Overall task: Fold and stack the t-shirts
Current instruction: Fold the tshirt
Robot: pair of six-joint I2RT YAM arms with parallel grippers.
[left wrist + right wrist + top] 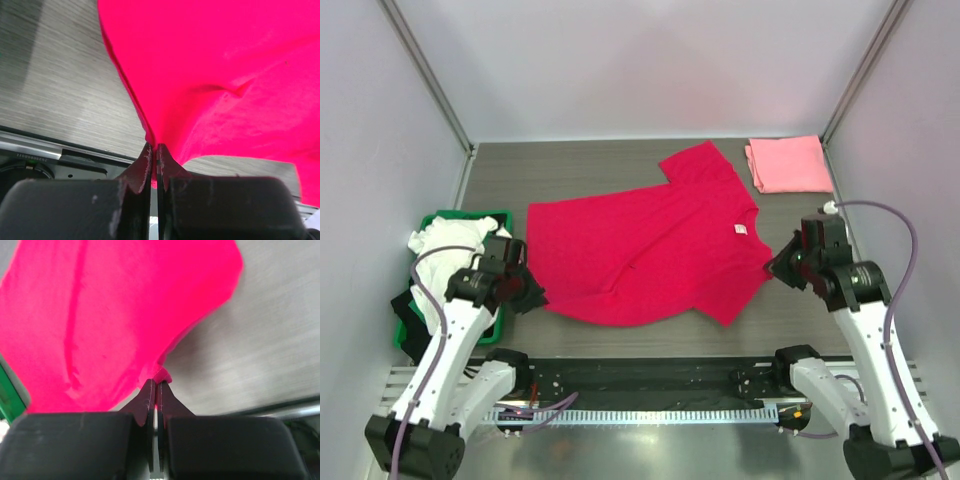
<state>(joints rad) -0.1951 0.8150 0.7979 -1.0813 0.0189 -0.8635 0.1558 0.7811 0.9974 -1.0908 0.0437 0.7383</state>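
The crimson-red t-shirt [650,250] lies spread across the middle of the table, its small white neck tag [741,230] facing up on the right. My left gripper [532,294] is shut on the shirt's near left corner; the left wrist view shows the red cloth [225,75] pinched between the jaws of the left gripper [154,148]. My right gripper [777,268] is shut on the shirt's right edge, with red cloth [115,315] pinched in the right gripper [154,384]. A folded light pink t-shirt [788,163] lies at the back right. A white t-shirt [445,245] sits in the crate.
A green plastic crate [455,222] stands at the left edge with white and dark cloth in it. Grey walls enclose the table on three sides. A black rail [650,375] runs along the near edge between the arm bases.
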